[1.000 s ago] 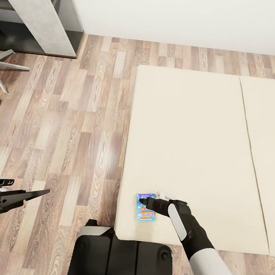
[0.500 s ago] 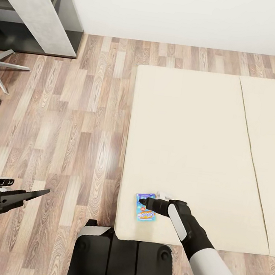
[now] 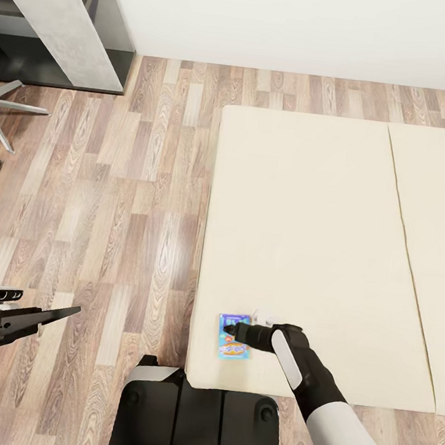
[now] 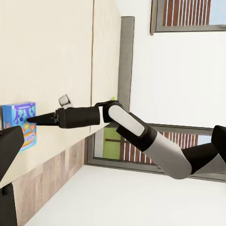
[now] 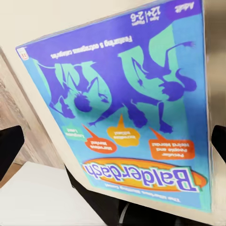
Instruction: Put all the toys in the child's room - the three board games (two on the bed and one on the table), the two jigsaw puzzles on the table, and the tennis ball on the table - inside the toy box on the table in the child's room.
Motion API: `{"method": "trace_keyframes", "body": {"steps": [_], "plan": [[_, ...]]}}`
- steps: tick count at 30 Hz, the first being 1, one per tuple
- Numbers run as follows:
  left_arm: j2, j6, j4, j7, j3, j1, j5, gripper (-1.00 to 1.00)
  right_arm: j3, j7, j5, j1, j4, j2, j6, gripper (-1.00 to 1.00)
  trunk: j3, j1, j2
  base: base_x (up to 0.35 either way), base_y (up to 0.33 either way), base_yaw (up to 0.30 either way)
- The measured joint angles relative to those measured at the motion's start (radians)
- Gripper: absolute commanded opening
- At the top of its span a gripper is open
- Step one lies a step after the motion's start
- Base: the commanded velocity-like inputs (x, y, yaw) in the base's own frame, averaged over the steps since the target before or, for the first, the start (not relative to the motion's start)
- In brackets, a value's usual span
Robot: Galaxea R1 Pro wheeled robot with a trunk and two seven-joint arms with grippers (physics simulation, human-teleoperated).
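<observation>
A blue board game (image 3: 233,348) with an orange banner lies flat on the cream bed (image 3: 319,227), near the bed's front left corner. My right gripper (image 3: 229,330) hovers just over it, open. In the right wrist view the box (image 5: 127,108) spans nearly the whole space between the two dark fingertips (image 5: 9,146), which stand at either side of it. The left wrist view shows the same box (image 4: 19,115) with the right gripper (image 4: 33,118) pointing at it. My left gripper (image 3: 65,314) hangs over the floor to the left of the bed, open and holding nothing.
Wood-plank floor (image 3: 129,190) runs left of the bed. A grey desk (image 3: 60,14) stands at the far left corner, with a chair base (image 3: 7,105) below it. My own base (image 3: 198,421) sits against the bed's front edge. A white wall runs behind.
My right gripper has edged a little to the left and lower over the board game. The left arm has stayed where it was, but the box has shifted slightly to the left.
</observation>
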Motion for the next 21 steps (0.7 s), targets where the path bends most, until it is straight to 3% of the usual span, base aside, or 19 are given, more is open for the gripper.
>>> {"method": "trace_keyframes", "body": {"steps": [21], "plan": [[0.000, 0.000, 0.000, 0.000, 0.000, 0.000, 0.000, 1.00, -0.001, 0.000, -0.002, -0.001, -0.003, 0.000, 0.018, 1.00, 0.000, 0.000, 0.000, 0.000, 0.000, 0.000]]}}
